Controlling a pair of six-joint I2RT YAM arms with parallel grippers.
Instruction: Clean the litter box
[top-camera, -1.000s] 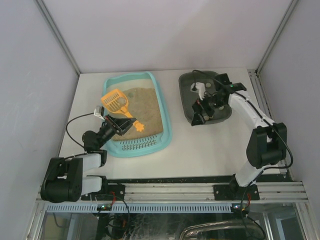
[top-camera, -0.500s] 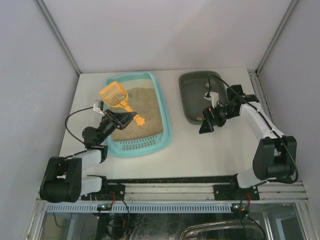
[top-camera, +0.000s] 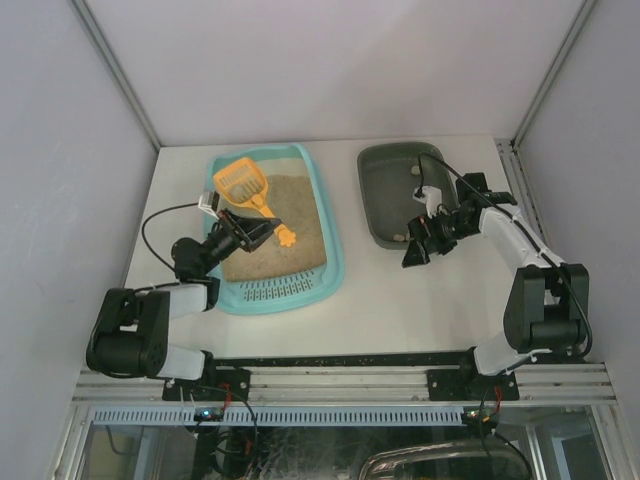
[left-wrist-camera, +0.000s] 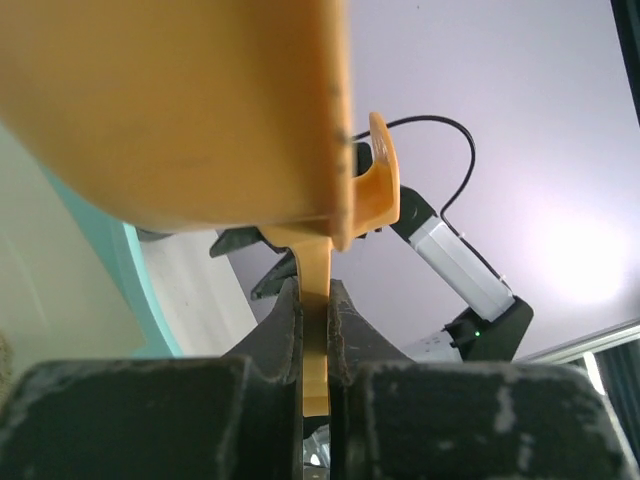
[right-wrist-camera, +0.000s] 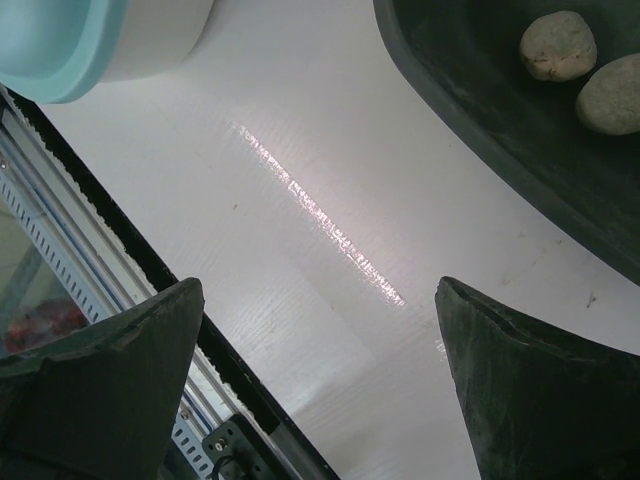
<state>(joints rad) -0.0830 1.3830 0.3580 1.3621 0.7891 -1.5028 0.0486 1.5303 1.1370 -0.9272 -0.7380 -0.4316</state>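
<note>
The litter box (top-camera: 334, 262) lay on the counter (top-camera: 420, 310), left of centre in the top view. Over its sand, the left gripper (top-camera: 248, 231) was clamped on the orange scoop (top-camera: 241, 181) by its handle. The right gripper (top-camera: 412, 252) hung spread wide and empty by the grey tray's (top-camera: 375, 190) lower edge, well right of the box.
</note>
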